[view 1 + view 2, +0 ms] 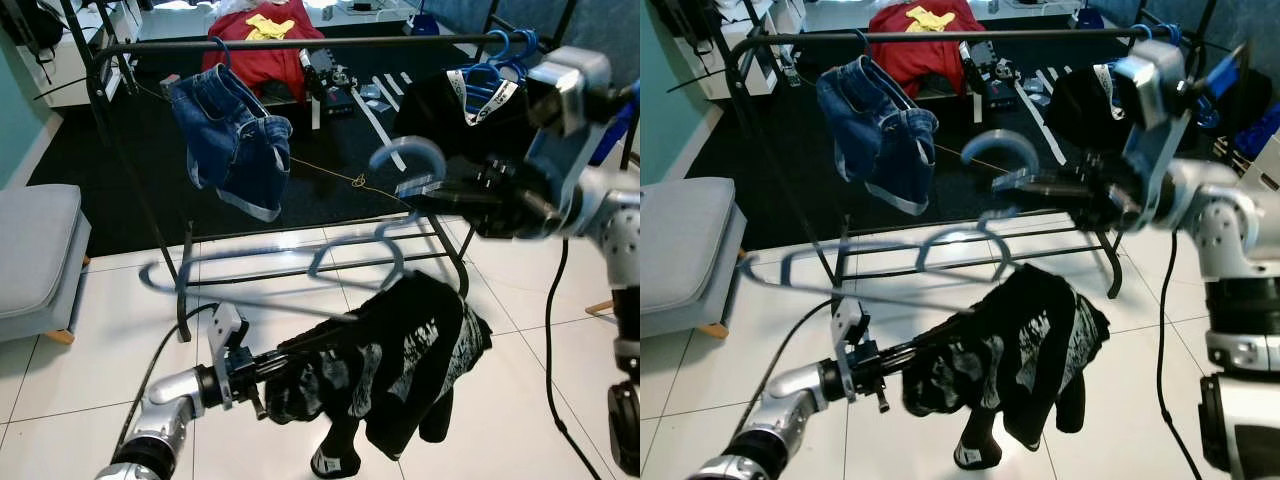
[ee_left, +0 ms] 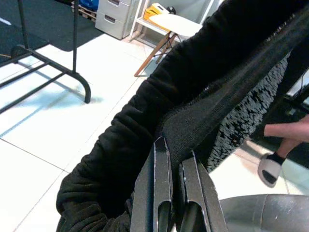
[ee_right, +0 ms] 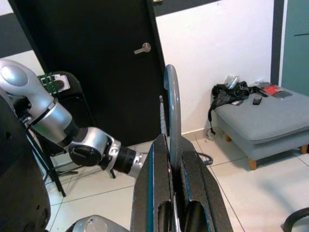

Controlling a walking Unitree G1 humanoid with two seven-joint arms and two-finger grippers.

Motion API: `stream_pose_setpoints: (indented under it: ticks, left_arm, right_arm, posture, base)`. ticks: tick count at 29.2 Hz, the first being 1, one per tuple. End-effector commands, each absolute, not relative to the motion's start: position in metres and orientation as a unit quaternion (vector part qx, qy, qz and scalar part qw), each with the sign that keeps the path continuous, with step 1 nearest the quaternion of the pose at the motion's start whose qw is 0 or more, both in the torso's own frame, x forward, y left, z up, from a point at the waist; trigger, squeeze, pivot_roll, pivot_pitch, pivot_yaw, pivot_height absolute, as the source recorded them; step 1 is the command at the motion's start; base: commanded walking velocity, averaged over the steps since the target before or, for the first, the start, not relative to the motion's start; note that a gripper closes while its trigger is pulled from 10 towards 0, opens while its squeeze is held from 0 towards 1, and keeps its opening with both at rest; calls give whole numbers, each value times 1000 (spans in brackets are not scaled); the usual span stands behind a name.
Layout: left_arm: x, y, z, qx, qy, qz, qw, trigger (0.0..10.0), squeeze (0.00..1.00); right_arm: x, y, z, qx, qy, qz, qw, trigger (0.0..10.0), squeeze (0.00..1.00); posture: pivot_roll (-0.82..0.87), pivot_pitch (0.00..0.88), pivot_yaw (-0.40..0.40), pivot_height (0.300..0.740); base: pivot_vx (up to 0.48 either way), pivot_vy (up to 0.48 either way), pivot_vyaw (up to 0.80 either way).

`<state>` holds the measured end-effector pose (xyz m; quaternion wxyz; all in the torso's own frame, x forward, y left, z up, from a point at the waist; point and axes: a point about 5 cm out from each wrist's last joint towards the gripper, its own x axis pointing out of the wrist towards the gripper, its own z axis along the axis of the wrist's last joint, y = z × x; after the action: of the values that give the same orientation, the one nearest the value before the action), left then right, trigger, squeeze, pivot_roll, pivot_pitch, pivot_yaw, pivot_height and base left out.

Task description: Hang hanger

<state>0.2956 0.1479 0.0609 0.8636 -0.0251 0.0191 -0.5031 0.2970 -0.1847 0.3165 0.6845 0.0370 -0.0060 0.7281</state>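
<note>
A light blue hanger [image 1: 330,250] hangs blurred in mid-air in front of the black clothes rack [image 1: 300,43], and a black printed garment [image 1: 400,370] droops from it. My right gripper [image 1: 420,190] is shut on the hanger just below its hook [image 3: 172,106]. Low at the left, my left gripper [image 1: 262,385] is shut on a fold of the black garment [image 2: 145,135]. Denim shorts [image 1: 235,140] hang on the rack's bar at the left. A dark garment on blue hangers [image 1: 495,75] hangs at the right.
A grey padded seat [image 1: 35,250] stands at the left. Behind the rack, a red garment [image 1: 265,45] and small clutter lie on a black carpet. A black cable [image 1: 555,380] trails over the white tiles at the right. A person's sandalled foot [image 2: 273,166] is nearby.
</note>
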Motion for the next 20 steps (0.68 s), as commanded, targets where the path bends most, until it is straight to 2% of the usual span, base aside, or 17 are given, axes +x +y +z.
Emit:
stream_pose_setpoints:
  ticks: [1,8,10,11,12,14,15,18,19,20]
  left_arm:
    - [296,155,65,17,21,-517,856,0,0]
    - [300,167,71,54,24,-513,856,0,0]
    - [299,175,73,67,29,-510,857,0,0]
    - [299,175,73,67,29,-510,857,0,0]
    - [299,180,73,72,31,-509,857,0,0]
    - [299,180,73,72,31,-509,857,0,0]
    - [298,184,73,76,33,-508,857,0,0]
    - [298,184,73,76,33,-508,857,0,0]
    - [297,187,74,78,34,-506,858,0,0]
    - [297,187,74,78,34,-506,858,0,0]
  right_arm:
    - [292,-182,314,21,0,733,680,0,0]
    - [290,-182,293,-13,32,713,700,0,0]
    - [292,-186,285,-34,36,685,727,0,0]
    - [292,-186,285,-34,36,685,727,0,0]
    - [294,-189,284,-43,29,664,746,0,0]
    - [294,-189,284,-43,29,664,746,0,0]
    - [296,-192,284,-48,23,646,761,0,0]
    - [296,-192,284,-48,23,646,761,0,0]
    - [298,-196,286,-49,11,629,776,0,0]
    - [298,-196,286,-49,11,629,776,0,0]
  posture:
    - [-10,122,48,740]
    - [-7,117,54,740]
    - [-4,113,59,740]
    - [-4,113,59,740]
    - [-2,110,63,740]
    - [-2,110,63,740]
    - [-2,108,65,740]
    - [-2,108,65,740]
    - [0,106,69,740]
    - [0,106,69,740]
  base:
    - [0,0,0]
    - [0,0,0]
    - [0,0,0]
    - [0,0,0]
    - [0,0,0]
    - [0,0,0]
    - [0,0,0]
    - [0,0,0]
    - [0,0,0]
    - [0,0,0]
